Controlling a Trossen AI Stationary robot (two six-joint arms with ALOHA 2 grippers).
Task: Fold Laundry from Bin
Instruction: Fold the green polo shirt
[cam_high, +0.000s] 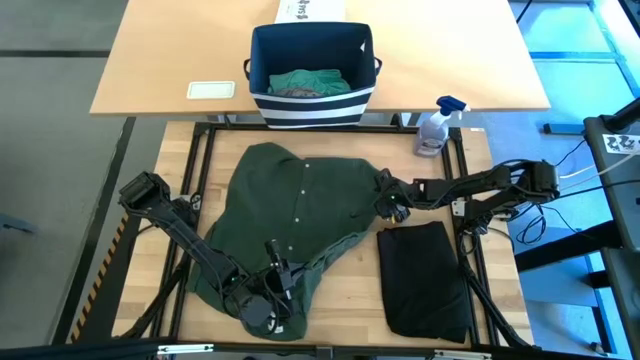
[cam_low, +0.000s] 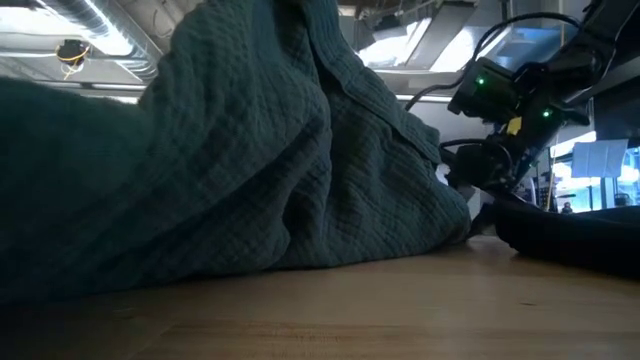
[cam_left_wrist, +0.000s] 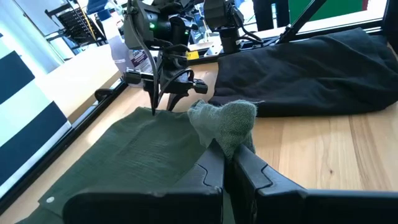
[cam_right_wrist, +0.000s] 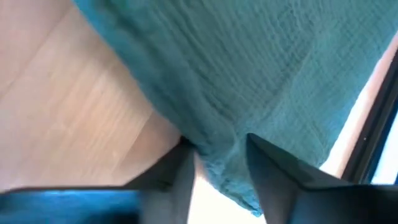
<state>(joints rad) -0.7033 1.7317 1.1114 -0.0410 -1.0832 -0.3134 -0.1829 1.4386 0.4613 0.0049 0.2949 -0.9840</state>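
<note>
Left gripper (cam_high: 272, 305) clamped on green shirt (cam_high: 285, 200) hem at table's near edge; right gripper (cam_high: 388, 205) part-open, straddling its right edge.

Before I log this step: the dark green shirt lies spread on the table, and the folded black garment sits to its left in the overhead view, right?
Not quite. In the high view the folded black garment lies to the right of the dark green shirt, beside the right gripper.
</note>
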